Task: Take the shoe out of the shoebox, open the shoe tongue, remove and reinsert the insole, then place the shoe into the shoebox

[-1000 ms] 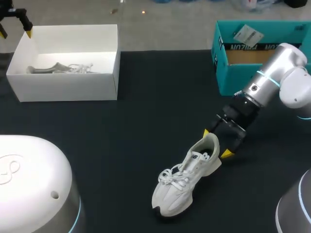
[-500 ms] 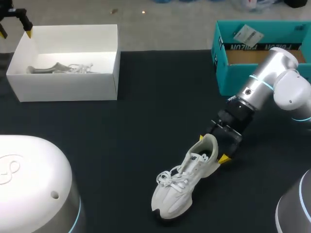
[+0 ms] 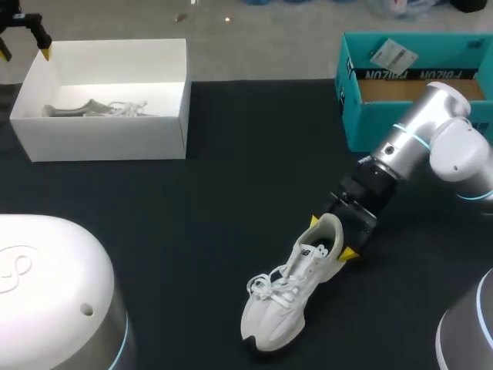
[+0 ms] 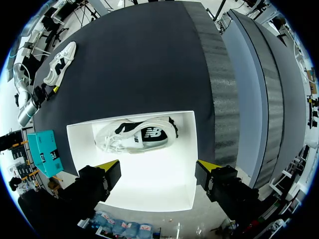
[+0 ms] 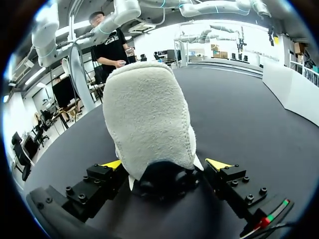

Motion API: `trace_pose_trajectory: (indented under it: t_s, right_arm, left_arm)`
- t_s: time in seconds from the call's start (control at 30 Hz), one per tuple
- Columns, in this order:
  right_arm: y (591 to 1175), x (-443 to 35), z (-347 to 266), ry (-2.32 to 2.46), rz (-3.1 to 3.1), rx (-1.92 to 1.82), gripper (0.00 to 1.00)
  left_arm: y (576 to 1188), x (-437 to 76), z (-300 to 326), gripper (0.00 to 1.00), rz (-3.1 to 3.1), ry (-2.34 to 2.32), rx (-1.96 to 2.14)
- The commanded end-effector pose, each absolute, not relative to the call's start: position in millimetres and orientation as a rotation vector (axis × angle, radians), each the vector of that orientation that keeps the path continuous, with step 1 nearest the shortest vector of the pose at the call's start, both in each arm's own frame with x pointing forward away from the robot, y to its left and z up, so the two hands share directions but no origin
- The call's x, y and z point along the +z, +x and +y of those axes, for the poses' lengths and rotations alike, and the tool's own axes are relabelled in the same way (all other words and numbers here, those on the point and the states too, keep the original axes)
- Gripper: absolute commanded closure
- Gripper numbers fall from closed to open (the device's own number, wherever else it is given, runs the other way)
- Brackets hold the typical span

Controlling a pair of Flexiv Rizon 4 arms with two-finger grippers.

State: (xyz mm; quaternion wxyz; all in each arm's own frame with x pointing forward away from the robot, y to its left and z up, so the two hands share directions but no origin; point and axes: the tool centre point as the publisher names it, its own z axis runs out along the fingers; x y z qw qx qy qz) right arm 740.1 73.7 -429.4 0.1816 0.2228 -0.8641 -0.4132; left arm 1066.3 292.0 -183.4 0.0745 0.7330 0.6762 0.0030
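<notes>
1. Light falls evenly from overhead; the dark table (image 3: pixel 231 193) around the shoe (image 3: pixel 296 289) takes it without glare.
2. The shoe throws only a thin, soft shadow along its sole.
3. Well apart from the shoe, the white box (image 4: pixel 149 174) has a floor that glares blank white.
4. From my right wrist, the shoe's heel is bright on top and black beneath.
5. Behind the heel, my right arm (image 3: pixel 416 127) shows glossy highlights.

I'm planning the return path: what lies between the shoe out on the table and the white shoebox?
Nothing. The head view shows only bare dark table between the shoe and the white shoebox.
</notes>
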Motion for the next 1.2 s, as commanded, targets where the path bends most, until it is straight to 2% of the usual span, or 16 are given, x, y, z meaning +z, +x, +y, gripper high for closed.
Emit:
trace_pose_trajectory:
  t_s: [0.03,0.67,0.73,0.8,0.83,0.87,1.2]
  right_arm:
    - [740.6,-432.7,80.6,0.663,-2.401,-1.173,0.00]
    - [719.4,-442.1,87.4,0.688,-2.350,-1.141,0.00]
    - [719.7,-442.5,86.6,0.658,-2.372,-1.137,0.19]
    - [720.1,-442.3,84.2,0.632,-2.395,-1.134,0.60]
    - [719.9,-442.5,83.1,0.614,-2.408,-1.135,0.87]
    - [719.8,-442.8,82.1,0.604,-2.417,-1.133,1.00]
    - [719.4,-435.1,69.4,0.429,-2.554,-1.242,1.00]
  left_arm:
    - [1066.4,-182.9,292.5,0.00,2.028,2.202,0.010]
    - [1066.4,-182.9,292.5,0.00,2.028,2.202,0.010]
    - [1066.4,-182.9,292.5,0.00,2.028,2.202,0.010]
    - [1066.4,-182.9,292.5,0.00,2.028,2.202,0.010]
    - [1066.4,-182.9,292.5,0.00,2.028,2.202,0.010]
    - [1066.4,-182.9,292.5,0.00,2.028,2.202,0.010]
    - [1066.4,-182.9,292.5,0.00,2.028,2.202,0.010]
